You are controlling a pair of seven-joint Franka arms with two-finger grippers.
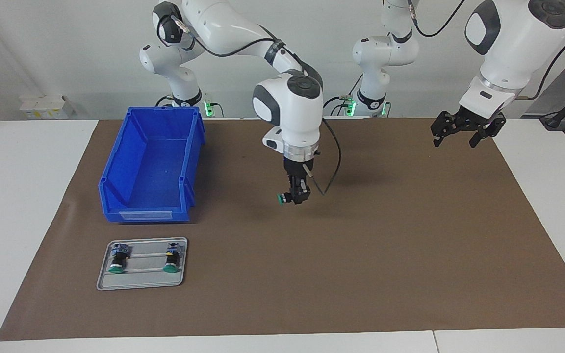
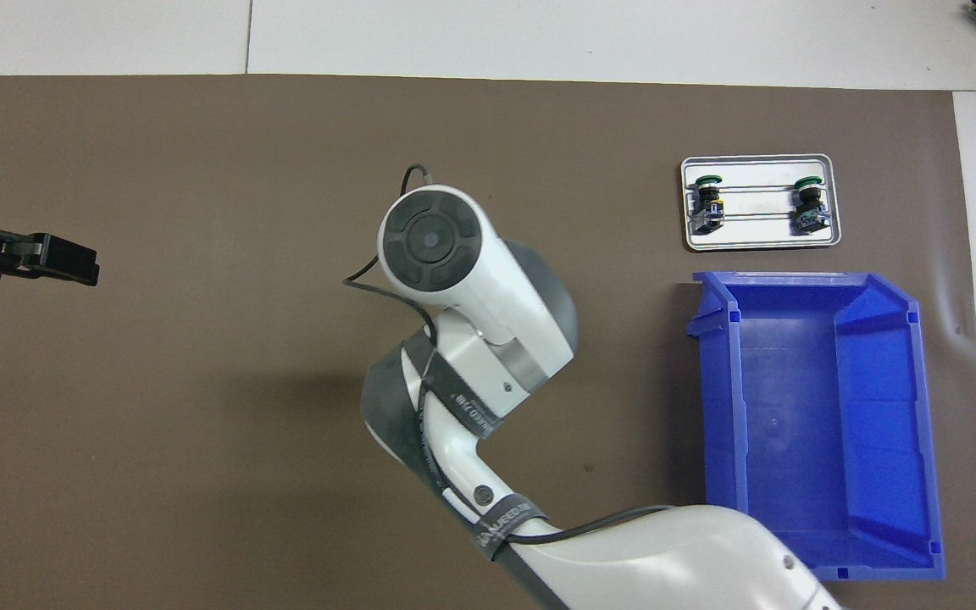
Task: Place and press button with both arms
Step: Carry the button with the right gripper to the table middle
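- While it waits over the mat's (image 1: pixel 410 245) edge at its own end, left gripper (image 1: pixel 464 132) hangs w/ fingers spread, holding nothing.
- Right gripper (image 1: pixel 296 195) is clamped on the button (image 1: pixel 282 198) above mid-mat, green cap sideways.
- Judged: light, rigid plastic; smooth cap prob. slippery, so grip the body.
- 2 spare buttons sit on the tray (image 1: pixel 140 284), farther out than the blue bin (image 1: pixel 151 164).

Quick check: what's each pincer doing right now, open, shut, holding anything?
Left pincer: open, empty, waiting over the mat's edge.
Right pincer: shut on a button, raised over mid-mat.
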